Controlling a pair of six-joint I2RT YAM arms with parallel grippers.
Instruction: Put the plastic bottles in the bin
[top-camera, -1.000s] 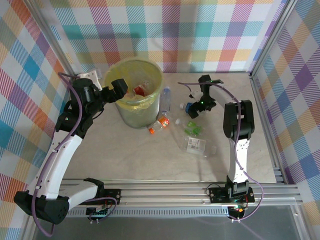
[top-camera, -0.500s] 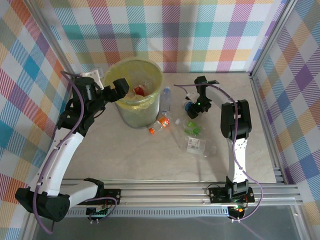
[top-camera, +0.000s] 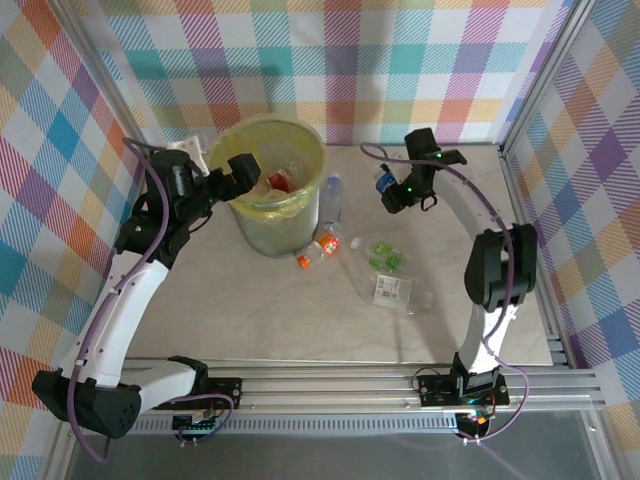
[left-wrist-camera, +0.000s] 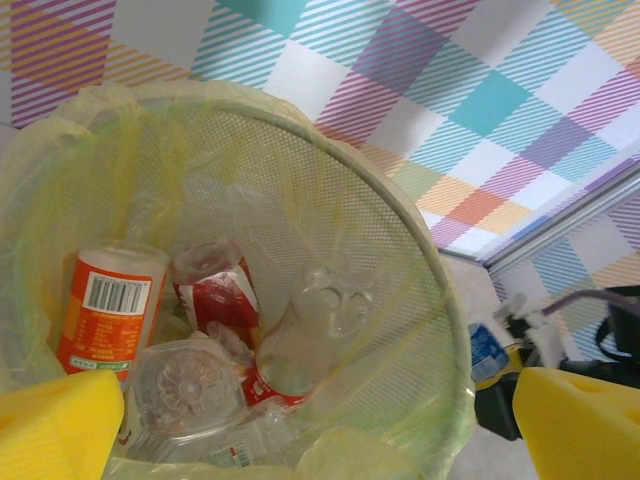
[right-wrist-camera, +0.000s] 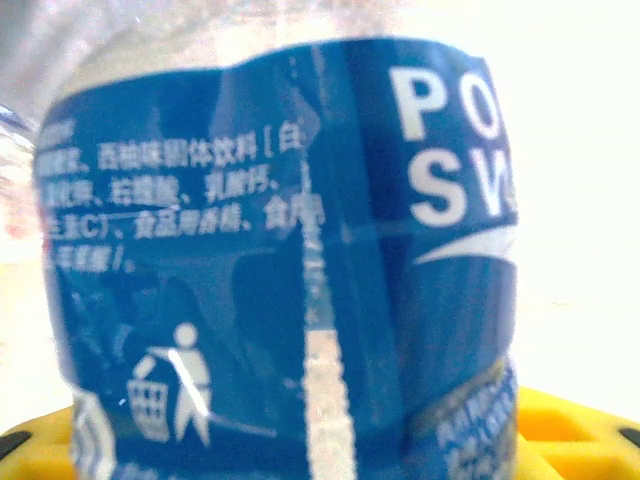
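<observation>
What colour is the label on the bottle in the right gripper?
The bottle wears a blue label with white lettering; clearest in the right wrist view.

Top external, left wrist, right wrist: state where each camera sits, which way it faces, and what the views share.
Top external: above and behind the arms, looking down on the table; both arms, bases at the bottom edge.
Left wrist: on the left arm, over the bin, looking down into it; left fingers spread wide at the lower corners.
Right wrist: on the right arm, facing the blue-labelled bottle close up; right fingers along the bottom.
Shared: all three show that bottle; top external and left wrist both show the bin.
</observation>
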